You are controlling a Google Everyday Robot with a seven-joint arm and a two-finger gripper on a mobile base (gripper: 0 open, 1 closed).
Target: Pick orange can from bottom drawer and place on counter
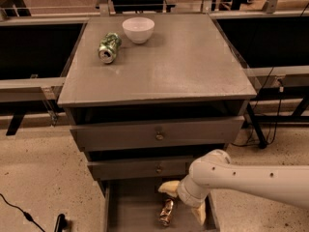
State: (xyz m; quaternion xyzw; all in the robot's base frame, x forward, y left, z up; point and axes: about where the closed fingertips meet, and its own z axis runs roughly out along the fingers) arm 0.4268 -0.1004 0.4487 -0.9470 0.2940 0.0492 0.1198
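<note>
The orange can (167,212) lies on its side on the floor of the open bottom drawer (130,211). My gripper (183,202) hangs over the drawer just above and to the right of the can. Its two cream fingers are spread, one (169,187) above the can and one (199,214) to the can's right. It holds nothing. The white arm reaches in from the right. The counter (183,62) is the grey top of the cabinet.
A green-and-white can (109,47) lies on its side at the counter's back left, next to a white bowl (138,29). Two upper drawers with brass knobs (159,136) are slightly pulled out. A black cable (19,211) runs over the floor at the left.
</note>
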